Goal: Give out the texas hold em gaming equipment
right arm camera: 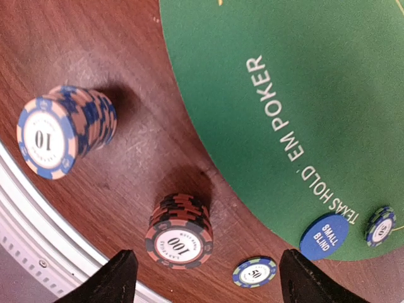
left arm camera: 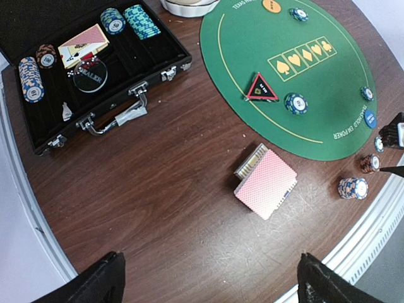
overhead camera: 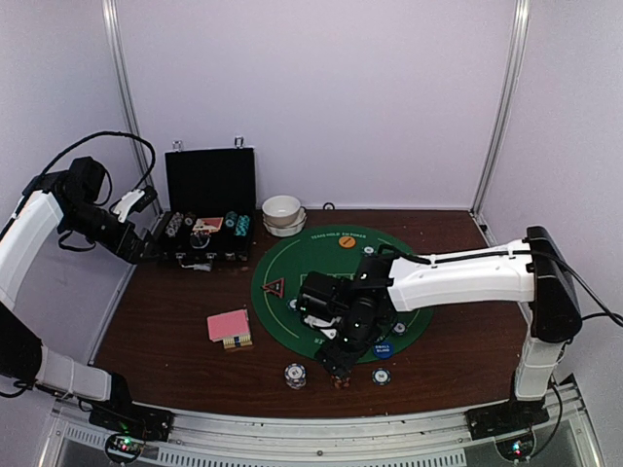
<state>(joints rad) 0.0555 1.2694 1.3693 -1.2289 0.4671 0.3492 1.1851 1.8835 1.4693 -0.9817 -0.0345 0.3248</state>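
Red-and-black 100 chip stack stands at lower centre on the brown surface, between the fingers of the right hand, spread wide and empty. Best, I judge, to lift straight up without brushing it. Left hand gapes empty too.

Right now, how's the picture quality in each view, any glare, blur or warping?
Top external view: even, soft light, no glare, chip stacks too small to read. Left wrist view: sharp, but the table edge bows, faint sheen on the wood beside the pink card deck. Right wrist view: close and crisp, the 100 stack and 10 stack readable, each casting a soft shadow.
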